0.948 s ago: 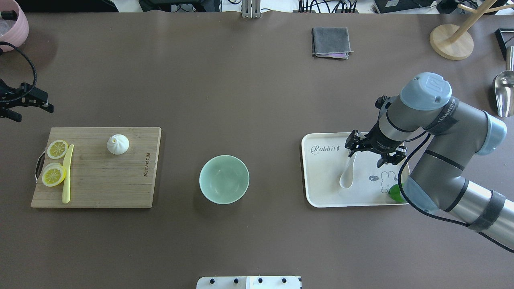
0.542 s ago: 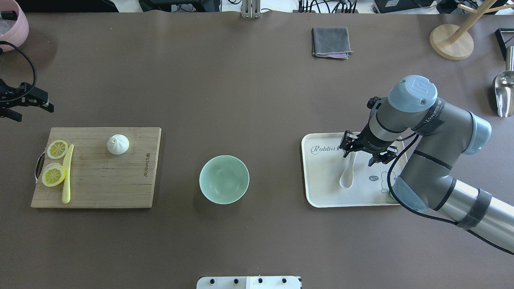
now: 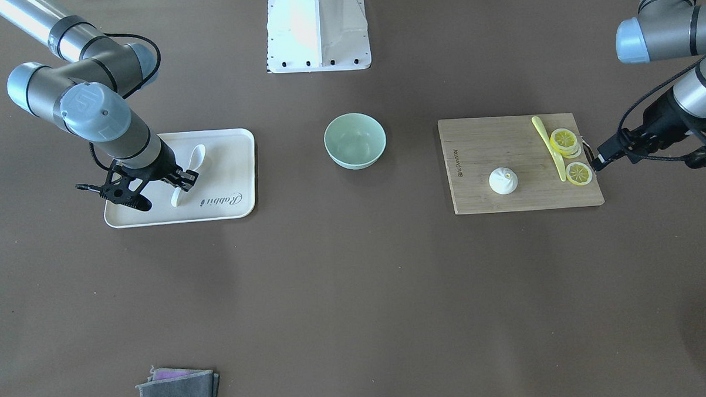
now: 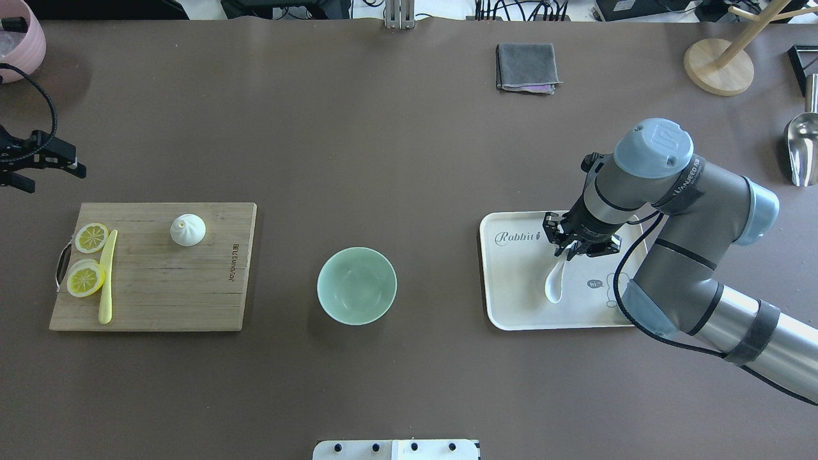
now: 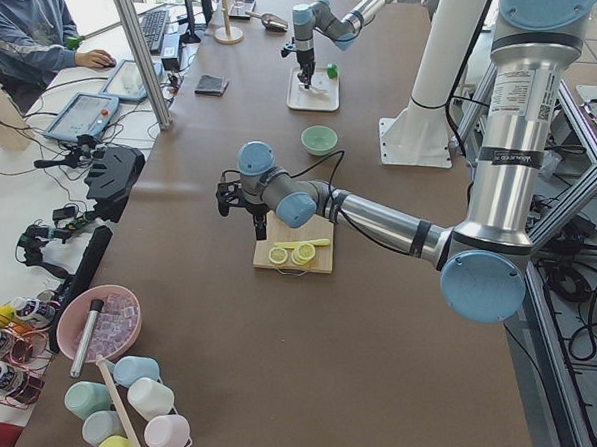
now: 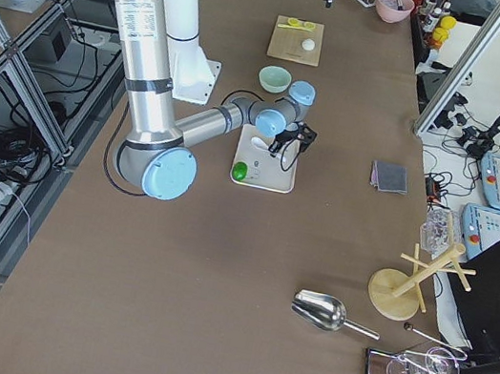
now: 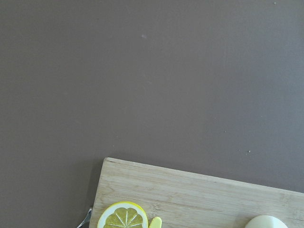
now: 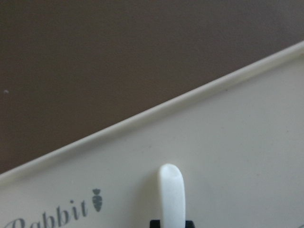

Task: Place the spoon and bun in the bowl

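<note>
With the right arm bent down over the tray (image 4: 511, 300), the right gripper (image 4: 566, 250) points at its surface, jaws narrow and pinching the spoon (image 4: 553, 284) by the handle; the scoop lies on the tray. Tray print reads "Rabbit". Left gripper (image 4: 54, 180) hovers just off the cutting board (image 4: 179, 287), jaws wide. Bun (image 4: 188, 230) sits on the board, well apart from the bowl (image 4: 332, 281) mid-table.
</note>
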You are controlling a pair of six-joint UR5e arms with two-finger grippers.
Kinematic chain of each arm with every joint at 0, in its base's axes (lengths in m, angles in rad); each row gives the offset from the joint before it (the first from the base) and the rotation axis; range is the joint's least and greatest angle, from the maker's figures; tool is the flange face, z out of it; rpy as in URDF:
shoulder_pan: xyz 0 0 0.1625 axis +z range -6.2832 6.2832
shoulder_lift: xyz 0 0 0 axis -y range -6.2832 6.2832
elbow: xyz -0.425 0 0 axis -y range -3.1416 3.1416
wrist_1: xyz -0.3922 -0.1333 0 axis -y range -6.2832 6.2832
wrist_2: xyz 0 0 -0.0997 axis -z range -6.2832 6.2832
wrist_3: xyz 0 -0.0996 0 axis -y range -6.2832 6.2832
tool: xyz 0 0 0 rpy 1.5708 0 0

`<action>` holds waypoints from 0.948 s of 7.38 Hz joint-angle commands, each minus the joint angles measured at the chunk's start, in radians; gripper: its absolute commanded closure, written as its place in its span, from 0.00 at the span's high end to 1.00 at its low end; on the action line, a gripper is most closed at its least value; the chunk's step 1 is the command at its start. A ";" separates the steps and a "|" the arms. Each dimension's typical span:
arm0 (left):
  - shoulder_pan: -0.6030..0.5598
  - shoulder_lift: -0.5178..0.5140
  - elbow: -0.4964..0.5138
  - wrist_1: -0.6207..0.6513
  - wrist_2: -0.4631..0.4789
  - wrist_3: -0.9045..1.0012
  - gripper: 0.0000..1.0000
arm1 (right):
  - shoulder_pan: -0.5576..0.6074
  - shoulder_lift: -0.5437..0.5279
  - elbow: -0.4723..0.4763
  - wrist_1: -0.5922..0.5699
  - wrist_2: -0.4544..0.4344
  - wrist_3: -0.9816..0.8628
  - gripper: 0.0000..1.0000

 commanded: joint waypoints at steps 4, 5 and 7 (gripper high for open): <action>0.134 -0.044 -0.079 -0.001 -0.001 -0.220 0.98 | -0.015 0.113 0.027 -0.013 -0.003 0.303 0.00; 0.195 -0.082 -0.077 -0.001 0.002 -0.307 0.98 | -0.035 0.147 0.029 -0.013 -0.043 0.382 0.00; 0.309 -0.091 -0.077 0.000 0.108 -0.347 0.98 | -0.099 0.205 0.032 -0.017 -0.138 0.532 0.00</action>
